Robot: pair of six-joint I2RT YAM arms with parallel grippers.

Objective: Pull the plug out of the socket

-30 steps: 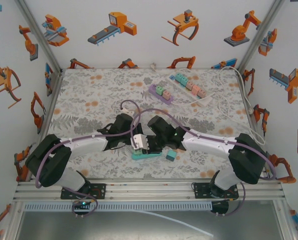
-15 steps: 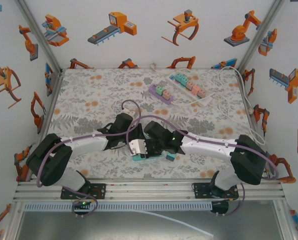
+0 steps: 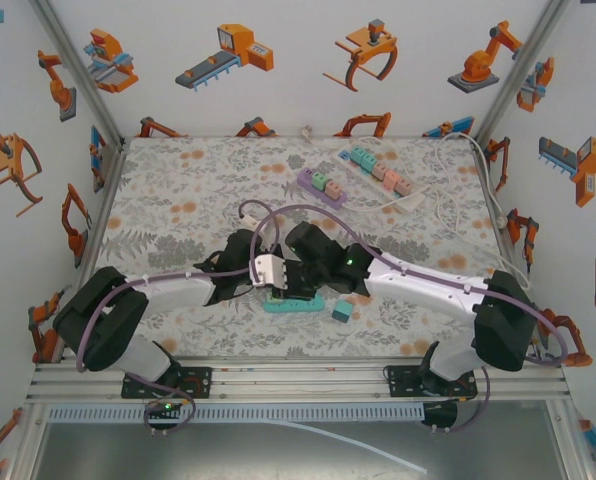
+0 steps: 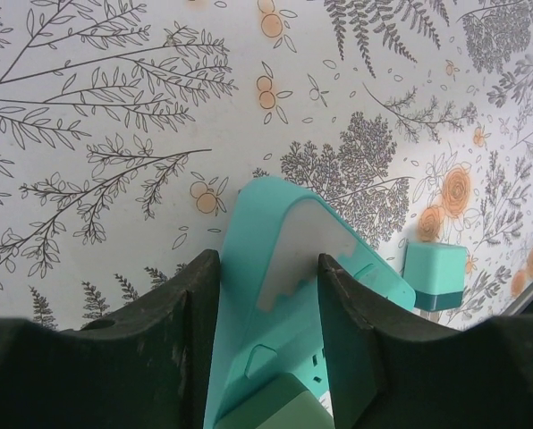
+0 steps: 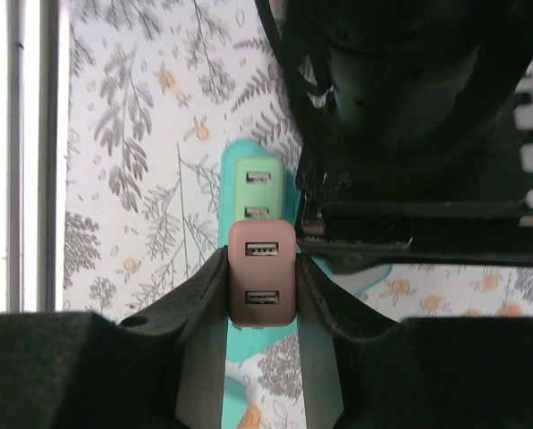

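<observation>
The table [image 3: 178,190] had a cloth with leaves and flowers on it. The two black and white arms reached in and met near the middle. Far at the back lay a purple power strip [image 3: 320,186] and a long white power strip [image 3: 378,170] just beside it.

Between the arms lay the teal socket strip [image 3: 296,304]. The left gripper [image 4: 266,261] had its fingers set narrow, one on each side of the strip's round end. I could not tell if they squeezed it.

The right gripper [image 5: 262,259] was closed tight on the pink plug [image 5: 261,286], which sat over the strip. I could not tell if it was out of the socket. A green plug [image 5: 257,188] sat on the strip just behind it. A small teal cube [image 3: 342,311] lay on the cloth near the strip.
</observation>
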